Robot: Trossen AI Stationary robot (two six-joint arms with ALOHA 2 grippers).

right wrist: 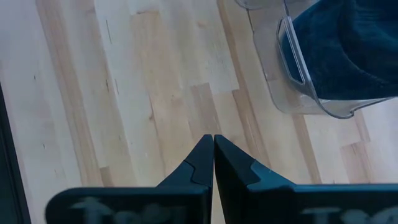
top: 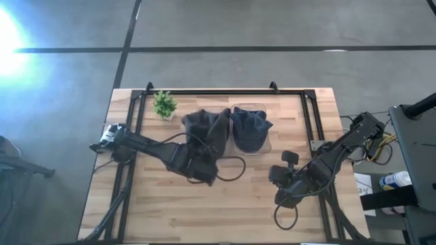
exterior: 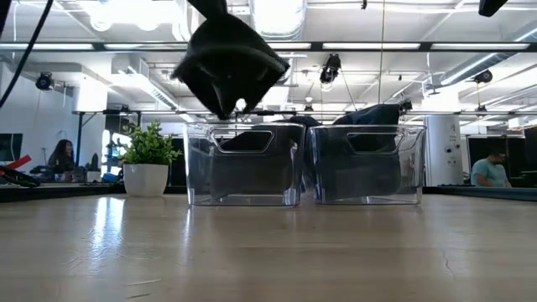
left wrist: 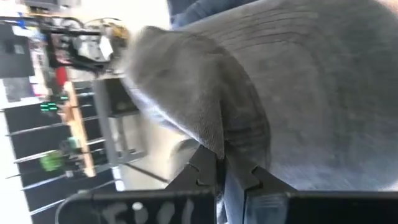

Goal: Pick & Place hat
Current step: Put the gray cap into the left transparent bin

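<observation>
A dark grey hat (top: 206, 126) (exterior: 226, 57) hangs lifted in the air, above and just in front of the left of two clear bins (exterior: 243, 164). My left gripper (left wrist: 219, 163) (top: 201, 163) is shut on it. The left bin (top: 219, 146) also holds something dark. The right bin (top: 266, 144) (exterior: 366, 164) holds a dark blue hat (top: 249, 128) (right wrist: 348, 50). My right gripper (right wrist: 213, 154) (top: 281, 178) is shut on nothing, high over bare table near the right bin's front corner. My left gripper pinches a fold of the grey hat's cloth (left wrist: 217, 140) between its two fingers (left wrist: 202, 169). The hat is lifted clear of the table and bulges out past the fingertips. One layer or several, I cannot tell.
A small potted plant (top: 164, 104) (exterior: 148, 161) stands at the table's far left, beside the left bin. A black frame rail (top: 225, 92) runs along the far edge and down both sides. Bare wood (top: 225, 211) lies in front of the bins.
</observation>
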